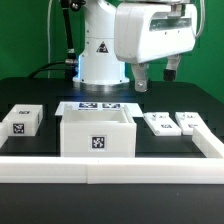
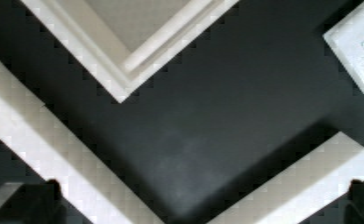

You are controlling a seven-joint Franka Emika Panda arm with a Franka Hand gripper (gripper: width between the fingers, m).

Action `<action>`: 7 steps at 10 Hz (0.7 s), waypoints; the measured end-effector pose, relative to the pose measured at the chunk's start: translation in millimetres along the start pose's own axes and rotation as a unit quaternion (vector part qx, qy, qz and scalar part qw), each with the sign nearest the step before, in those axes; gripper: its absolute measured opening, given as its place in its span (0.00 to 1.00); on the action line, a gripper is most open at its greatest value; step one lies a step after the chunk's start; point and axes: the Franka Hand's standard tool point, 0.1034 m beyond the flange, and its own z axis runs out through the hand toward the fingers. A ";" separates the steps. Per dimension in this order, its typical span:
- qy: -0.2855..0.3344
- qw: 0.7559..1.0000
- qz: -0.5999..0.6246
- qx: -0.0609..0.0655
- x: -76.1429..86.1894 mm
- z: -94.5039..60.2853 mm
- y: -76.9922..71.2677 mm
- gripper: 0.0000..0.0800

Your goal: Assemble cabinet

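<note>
The cabinet, a large open white box with a marker tag on its front, stands on the black table in the middle of the exterior view. My gripper hangs high above the table, to the exterior view's right of the cabinet, apart from it. Its jaws are open and hold nothing. In the wrist view the gripper looks down on bare black table, with its dark fingertips at the frame's corners. A white angled corner shows there; I cannot tell which piece it belongs to.
A small white tagged block lies at the exterior view's left. Two more lie at the right; one edge shows in the wrist view. The marker board lies behind the cabinet. A white rail borders the front.
</note>
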 end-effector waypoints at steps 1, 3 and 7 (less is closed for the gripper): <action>0.000 1.000 0.000 0.000 0.0 0.0 0.0 1.00; 0.000 1.000 0.000 0.000 0.0 0.0 0.0 1.00; 0.000 1.000 0.000 0.000 0.0 0.0 0.0 1.00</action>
